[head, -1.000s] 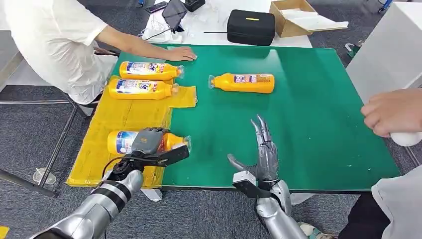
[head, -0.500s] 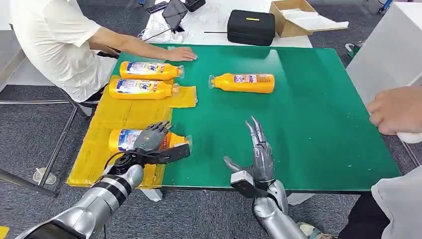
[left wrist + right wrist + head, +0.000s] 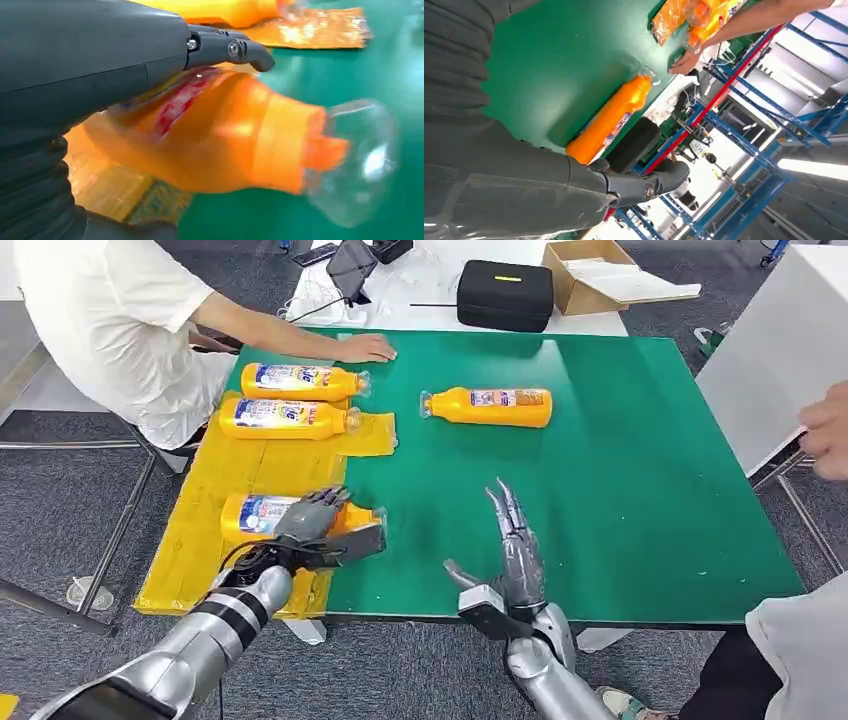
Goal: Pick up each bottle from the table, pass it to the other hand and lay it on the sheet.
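Left hand (image 3: 312, 528) grips a bottle (image 3: 262, 517) at the sheet's (image 3: 240, 472) right edge; right hand (image 3: 512, 552) is empty, fingers spread. Released here, the bottle may roll onto the green table (image 3: 620, 460).

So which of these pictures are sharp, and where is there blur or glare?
Head view: sharp and evenly lit, labels visible on the bottles on the yellow sheet. Left wrist view: the orange bottle under the left hand is smeared by blur, with glare on its clear cap. Right wrist view: the green table is clear, the bright background behind it washed out.
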Tool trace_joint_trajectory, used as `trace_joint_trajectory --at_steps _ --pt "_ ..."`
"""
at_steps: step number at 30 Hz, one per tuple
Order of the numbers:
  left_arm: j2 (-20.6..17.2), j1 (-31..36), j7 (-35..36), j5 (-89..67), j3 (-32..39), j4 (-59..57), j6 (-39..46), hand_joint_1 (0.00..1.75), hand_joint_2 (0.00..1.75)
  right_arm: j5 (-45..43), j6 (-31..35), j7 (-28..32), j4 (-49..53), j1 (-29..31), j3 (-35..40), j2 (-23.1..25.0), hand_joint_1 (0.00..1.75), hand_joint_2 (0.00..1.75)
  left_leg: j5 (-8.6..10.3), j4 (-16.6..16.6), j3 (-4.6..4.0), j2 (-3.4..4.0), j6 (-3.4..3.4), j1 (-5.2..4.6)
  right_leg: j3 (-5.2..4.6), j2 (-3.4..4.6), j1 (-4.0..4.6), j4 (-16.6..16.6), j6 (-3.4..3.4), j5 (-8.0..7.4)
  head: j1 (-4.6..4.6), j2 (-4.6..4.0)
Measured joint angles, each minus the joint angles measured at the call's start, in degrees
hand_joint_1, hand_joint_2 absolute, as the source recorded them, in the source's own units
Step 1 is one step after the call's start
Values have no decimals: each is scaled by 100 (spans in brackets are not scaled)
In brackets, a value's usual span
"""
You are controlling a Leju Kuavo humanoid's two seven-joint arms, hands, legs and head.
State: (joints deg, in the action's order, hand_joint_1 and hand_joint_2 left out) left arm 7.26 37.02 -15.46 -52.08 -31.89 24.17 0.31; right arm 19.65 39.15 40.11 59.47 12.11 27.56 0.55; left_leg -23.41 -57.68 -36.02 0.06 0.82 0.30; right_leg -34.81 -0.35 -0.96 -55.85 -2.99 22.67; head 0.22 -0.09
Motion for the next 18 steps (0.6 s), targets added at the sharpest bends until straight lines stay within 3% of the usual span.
trace_joint_trajectory --at_steps 5,6,18 --pt "57 -95 -227 57 2 85 116 0 175 2 4 0 -42 -1 33 -11 0 175 0 0 -1 1 0 0 -2 0 0 0 0 0 0 0" --pt "63 -131 -308 57 2 120 166 0 0 4 4 0 -46 -3 44 -15 0 175 0 0 -1 1 0 0 -3 0 0 0 0 0 0 0" --pt "79 -835 -822 459 -59 1312 570 0 0 173 59 0 -15 -180 85 -66 0 175 -1 0 -4 1 0 0 -5 0 0 1 0 0 0 0"
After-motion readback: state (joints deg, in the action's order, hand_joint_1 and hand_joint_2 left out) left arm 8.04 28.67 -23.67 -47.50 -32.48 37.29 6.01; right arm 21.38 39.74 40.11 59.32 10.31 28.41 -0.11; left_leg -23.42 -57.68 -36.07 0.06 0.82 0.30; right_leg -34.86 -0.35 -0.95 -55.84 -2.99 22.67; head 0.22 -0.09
